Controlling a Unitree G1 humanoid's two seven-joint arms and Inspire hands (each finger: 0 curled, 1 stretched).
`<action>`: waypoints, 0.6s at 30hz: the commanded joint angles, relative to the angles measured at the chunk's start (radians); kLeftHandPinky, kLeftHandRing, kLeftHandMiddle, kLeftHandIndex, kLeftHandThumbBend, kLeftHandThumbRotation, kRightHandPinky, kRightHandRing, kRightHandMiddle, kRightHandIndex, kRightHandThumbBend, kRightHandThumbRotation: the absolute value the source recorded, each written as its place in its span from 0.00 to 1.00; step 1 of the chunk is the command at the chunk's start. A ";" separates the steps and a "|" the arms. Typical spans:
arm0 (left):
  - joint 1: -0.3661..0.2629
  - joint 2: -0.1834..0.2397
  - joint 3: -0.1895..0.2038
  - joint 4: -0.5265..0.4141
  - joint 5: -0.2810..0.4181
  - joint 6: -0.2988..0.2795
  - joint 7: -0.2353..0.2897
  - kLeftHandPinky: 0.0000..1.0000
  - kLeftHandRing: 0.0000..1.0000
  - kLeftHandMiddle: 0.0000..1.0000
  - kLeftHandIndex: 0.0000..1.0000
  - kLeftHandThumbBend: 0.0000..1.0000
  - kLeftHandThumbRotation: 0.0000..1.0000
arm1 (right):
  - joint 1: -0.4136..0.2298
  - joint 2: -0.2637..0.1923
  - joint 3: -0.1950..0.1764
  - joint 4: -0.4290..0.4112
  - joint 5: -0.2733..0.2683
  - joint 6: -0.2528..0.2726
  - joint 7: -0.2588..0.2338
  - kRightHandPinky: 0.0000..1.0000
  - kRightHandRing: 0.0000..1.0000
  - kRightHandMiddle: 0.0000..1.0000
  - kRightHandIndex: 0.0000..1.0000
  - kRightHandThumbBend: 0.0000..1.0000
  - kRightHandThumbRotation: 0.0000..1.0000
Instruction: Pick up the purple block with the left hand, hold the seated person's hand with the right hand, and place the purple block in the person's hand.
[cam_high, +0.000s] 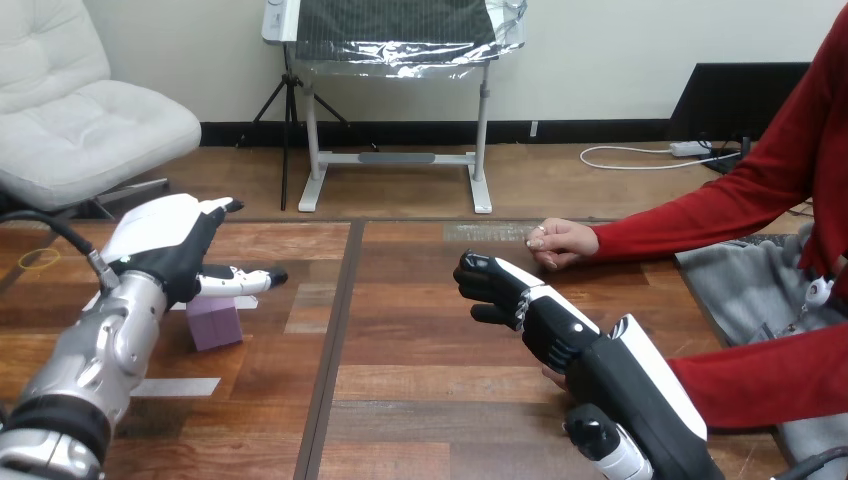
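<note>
L hand (165, 248) open, just over purple block (213, 322), left desk (420, 400) | R hand (540, 320) over person's near hand (552, 378), open or closed can't tell | person's far hand (563, 243) fisted at far edge

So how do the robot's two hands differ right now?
The left hand is over the purple block, fingers stretched out; the right hand is mid-table, just short of the person's hand and apart from it. The left hand points sideways, the right hand forward. Both are black with white shells.

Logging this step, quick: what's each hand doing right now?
Left hand: open, holding nothing, near the purple block.
Right hand: holding nothing, open or closed cannot tell.
</note>
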 joint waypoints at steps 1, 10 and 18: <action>-0.118 0.027 -0.039 0.028 0.017 0.029 0.021 0.90 0.92 0.93 0.92 0.74 0.61 | -0.040 -0.012 -0.022 -0.049 0.019 -0.013 0.004 0.86 0.89 0.89 0.90 1.00 1.00; -0.145 0.026 -0.093 0.071 0.044 0.095 -0.004 0.91 0.92 0.93 0.92 0.76 0.63 | -0.036 -0.014 -0.024 -0.059 0.012 -0.003 0.000 0.85 0.89 0.89 0.89 1.00 1.00; -0.150 0.027 -0.122 0.089 0.046 0.120 -0.030 0.89 0.90 0.91 0.90 0.79 0.58 | -0.032 -0.017 -0.022 -0.071 0.013 0.006 -0.001 0.85 0.89 0.89 0.89 1.00 1.00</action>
